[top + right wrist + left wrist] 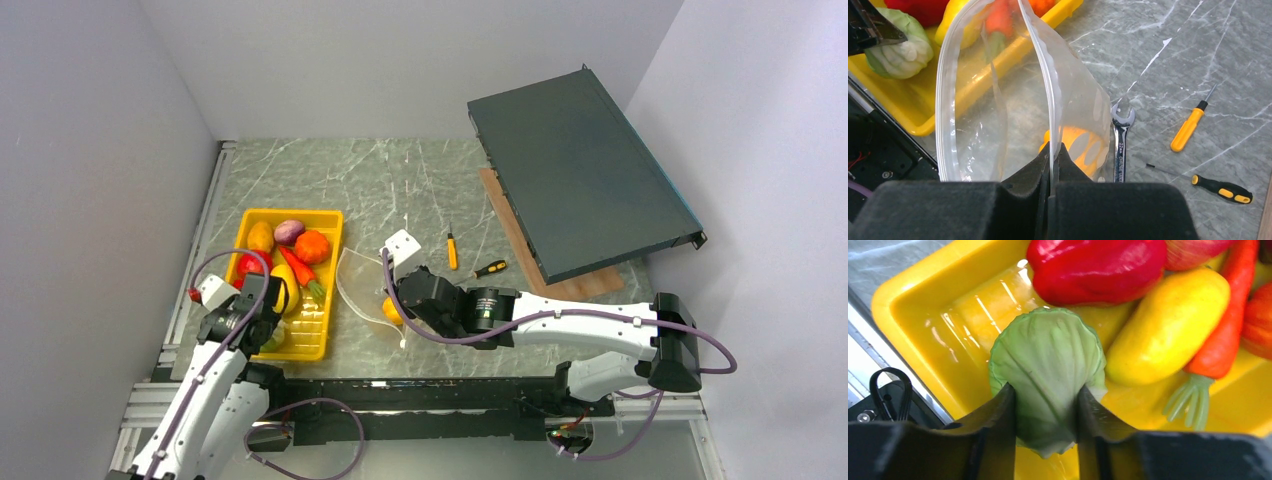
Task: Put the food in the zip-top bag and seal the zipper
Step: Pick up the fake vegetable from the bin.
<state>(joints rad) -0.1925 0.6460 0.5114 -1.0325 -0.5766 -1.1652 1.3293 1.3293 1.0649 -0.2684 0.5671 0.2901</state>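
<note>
Left wrist view: the left pincer [1045, 397] is clamped across the ribbed green toy cabbage [1048, 347] at the near end of the yellow plastic tray [908, 295]. It looks light, glossy and probably slippery, so a hold across its waist suits. The right pincer [1052, 150] pinches one lip of the floppy clear zip-top bag [1078, 100], just right of the tray on the marbled desk [1173, 45], mouth gaping, an orange piece [1073, 142] inside. Thin film will likely sag; hold near the white zipper strip [945, 100].

Yellow tray [320, 330], wrench [1121, 150], yellow screwdriver [1188, 129], black-yellow screwdriver [1220, 189]
</note>
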